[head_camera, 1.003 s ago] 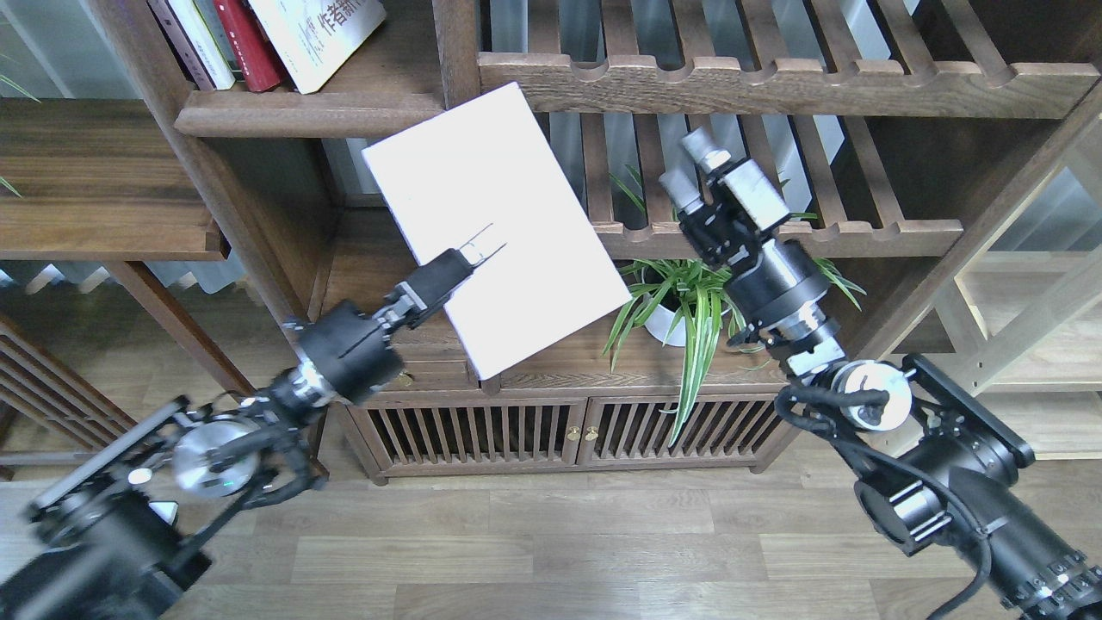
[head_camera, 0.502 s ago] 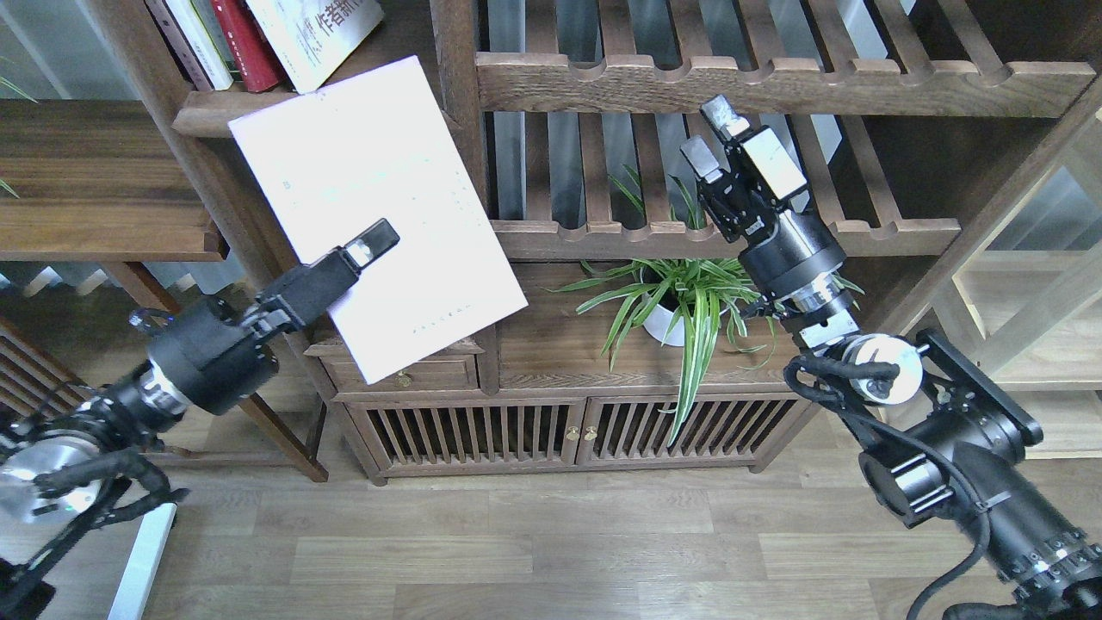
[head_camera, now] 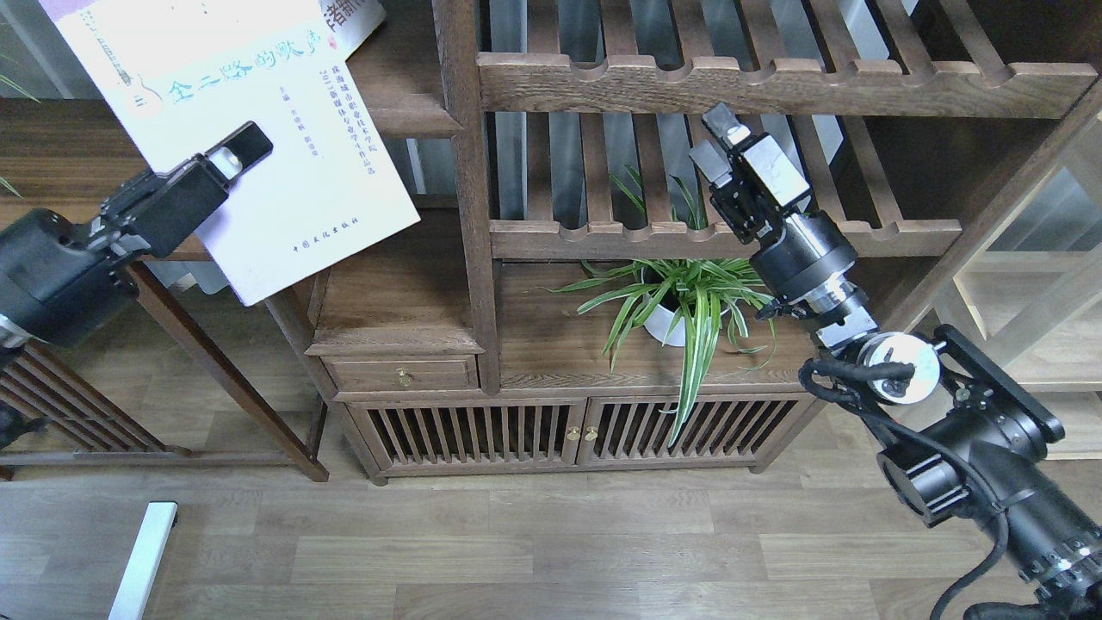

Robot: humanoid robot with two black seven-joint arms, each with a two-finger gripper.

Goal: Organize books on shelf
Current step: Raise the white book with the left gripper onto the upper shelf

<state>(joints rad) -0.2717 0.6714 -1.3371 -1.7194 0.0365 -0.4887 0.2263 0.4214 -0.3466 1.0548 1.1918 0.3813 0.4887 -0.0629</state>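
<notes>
left gripper (head_camera: pixel 237 153) clamped on the pale book (head_camera: pixel 258 146), one finger lying across its cover, the other hidden behind. the book is tilted, front cover with teal characters facing the camera, its top corner running out of the upper left of the head view.

change over the last second: the book has swung from in front of the middle upright, front cover washed out by glare, up and left; it now hangs before the left bay and covers most of the shelf (head_camera: pixel 405 120) there. only a corner of the white book with big characters (head_camera: pixel 349 17) peeks out behind it; the red book is not visible.

right gripper (head_camera: pixel 719 142) raised in front of the slatted rack (head_camera: pixel 775 82), fingers slightly apart, holding nothing, well apart from the book. potted plant (head_camera: pixel 680 301) sits on the cabinet top (head_camera: pixel 405 301) below.

judgement: the carry is nearly over; the book still needs standing upright and sliding in beside the others. risk: its corner catching the shelf edge.
</notes>
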